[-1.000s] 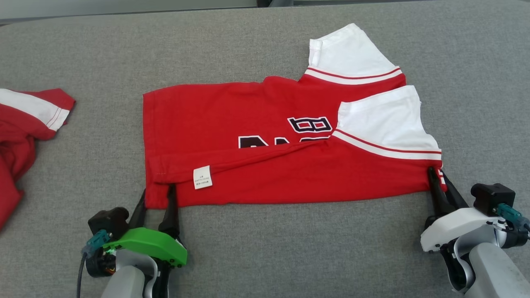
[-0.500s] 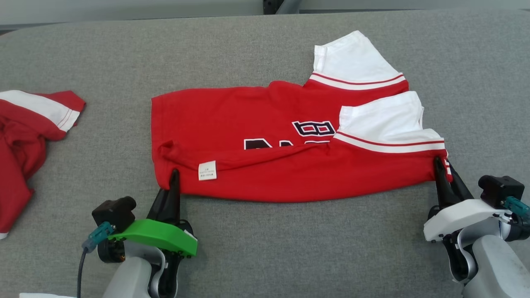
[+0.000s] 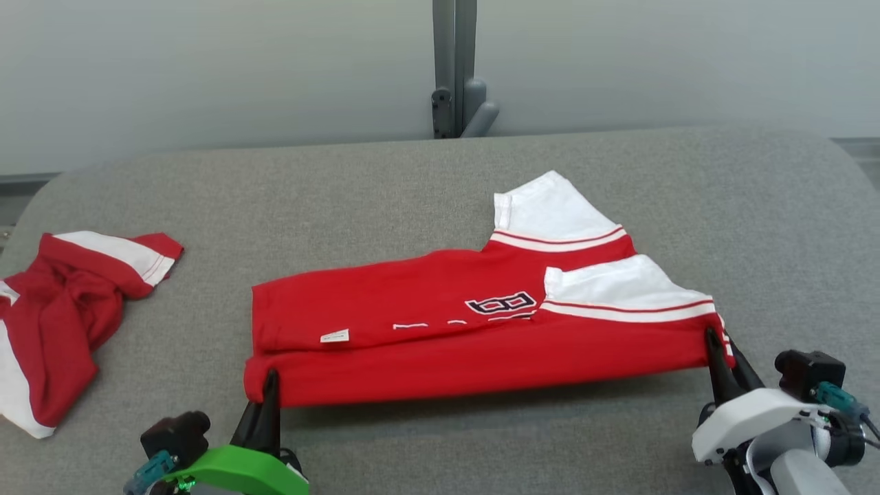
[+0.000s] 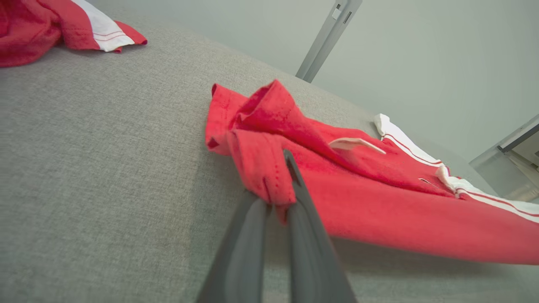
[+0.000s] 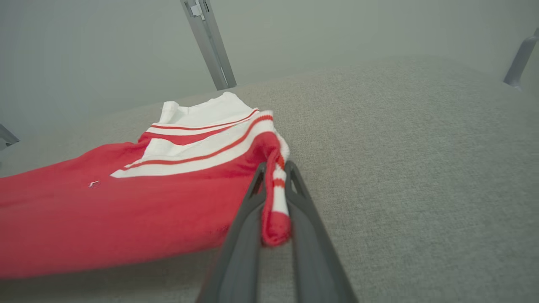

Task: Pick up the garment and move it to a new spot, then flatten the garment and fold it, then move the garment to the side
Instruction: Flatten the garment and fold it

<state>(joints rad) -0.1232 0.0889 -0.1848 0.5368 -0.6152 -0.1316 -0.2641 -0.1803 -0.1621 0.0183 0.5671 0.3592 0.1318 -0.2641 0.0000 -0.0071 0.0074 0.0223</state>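
Head view: red garment stretched between left tool and right tool, each clamped tight on one near corner.

1. The garment is red with white sleeves. Each sleeve meets the red body at a white band with a thin red stripe. Its lettering is dark, outlined in white, and its label is white.
2. The other shirt is red and white too.
3. The tabletop is plain grey weave.
4. The left gripper has a green cover and the right gripper a white one — the fingers are dark grey.
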